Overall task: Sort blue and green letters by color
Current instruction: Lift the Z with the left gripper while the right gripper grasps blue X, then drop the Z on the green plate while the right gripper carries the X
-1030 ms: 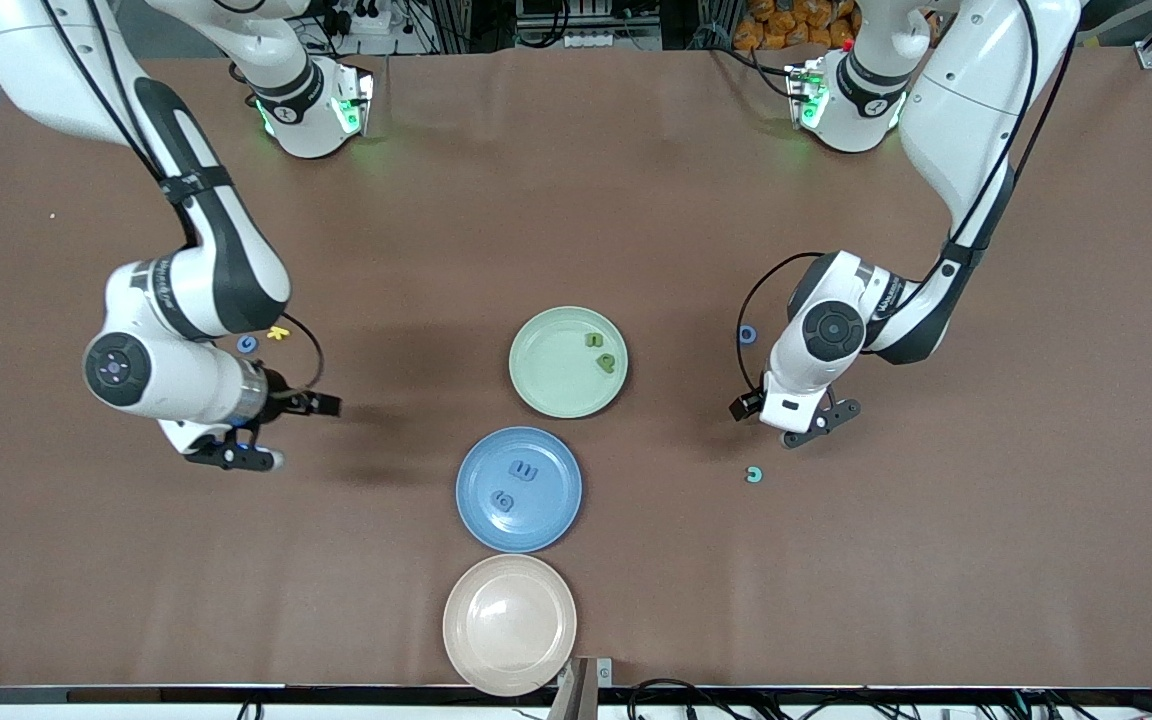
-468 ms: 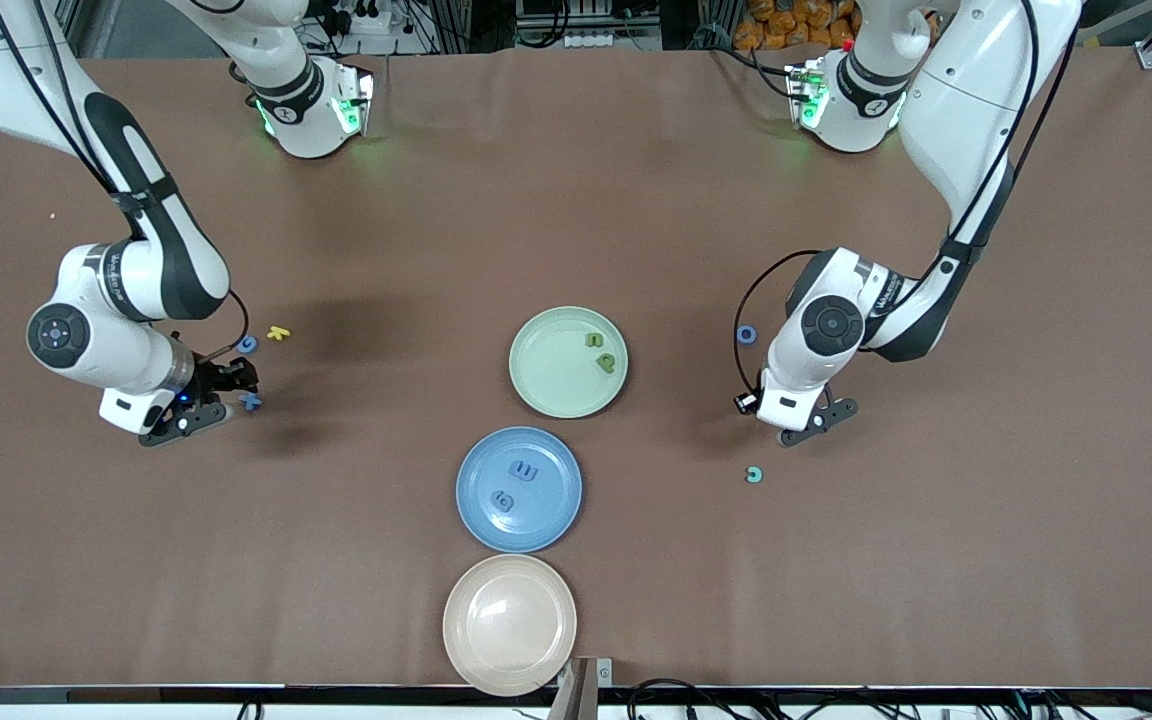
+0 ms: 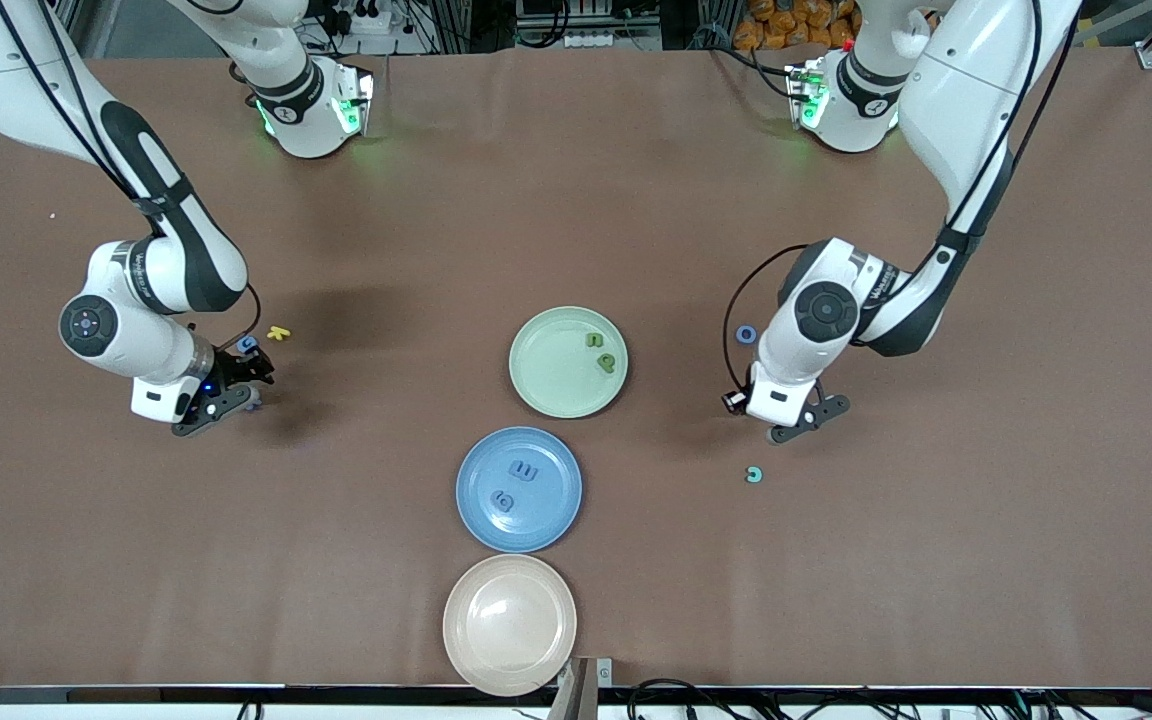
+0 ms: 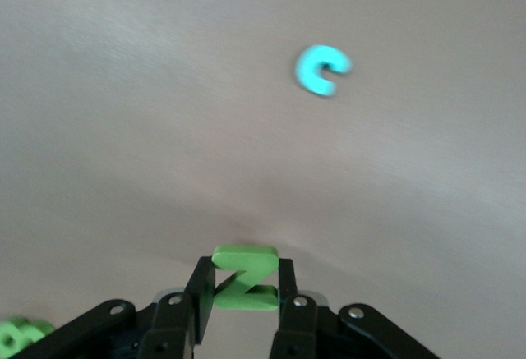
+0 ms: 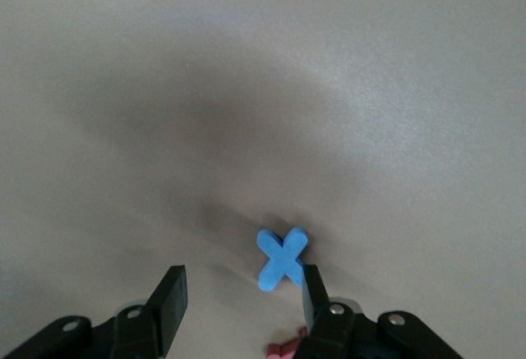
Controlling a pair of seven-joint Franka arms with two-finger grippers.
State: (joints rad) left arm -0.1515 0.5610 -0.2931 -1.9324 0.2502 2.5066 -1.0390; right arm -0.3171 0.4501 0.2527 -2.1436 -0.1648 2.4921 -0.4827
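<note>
Right gripper (image 3: 236,403) shifted twd blue X (image 5: 282,259), fingers apart, left gripper (image 4: 240,287) clamping green Z (image 4: 243,278), brown tabletop (image 3: 576,200)

Bright green Z (image 4: 243,277) between the left jaws, medium blue X (image 5: 282,258) between the right jaws, turquoise C (image 4: 321,70) ahead on brown table (image 4: 148,112).

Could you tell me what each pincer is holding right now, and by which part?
The left pincer grips a green Z letter by its side edges. The right pincer is open around a blue X letter, not holding it.
</note>
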